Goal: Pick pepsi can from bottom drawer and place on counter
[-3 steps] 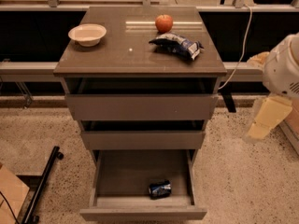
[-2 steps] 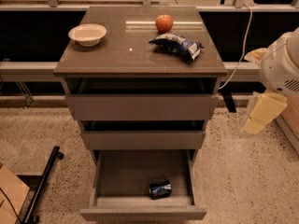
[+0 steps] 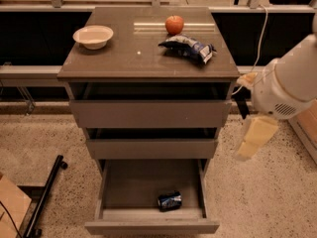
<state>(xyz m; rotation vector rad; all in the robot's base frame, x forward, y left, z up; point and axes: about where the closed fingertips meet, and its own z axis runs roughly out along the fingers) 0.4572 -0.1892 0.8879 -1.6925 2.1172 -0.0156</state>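
In the bottom drawer (image 3: 151,226): the pepsi can (image 3: 169,201) is lying on its side near the front wall, right of middle. The drawer is standing pulled far out.
On the bench (image 3: 124,58): a white bowl (image 3: 93,36) is sitting at the left. A red-orange fruit (image 3: 174,24), likely an apple, is sitting toward the back. A blue-and-white snack bag (image 3: 188,47) is lying just in front of it, to the right.
Upper drawers: the top drawer (image 3: 151,114) and middle drawer (image 3: 151,148) are both standing slightly open.
Gripper (image 3: 255,139): it is hanging to the right of the cabinet under the white arm (image 3: 290,86), level with the middle drawer and well apart from the can. It is holding nothing that shows. It is released.
Floor: a black bar (image 3: 47,195) is lying at the lower left on the speckled ground.
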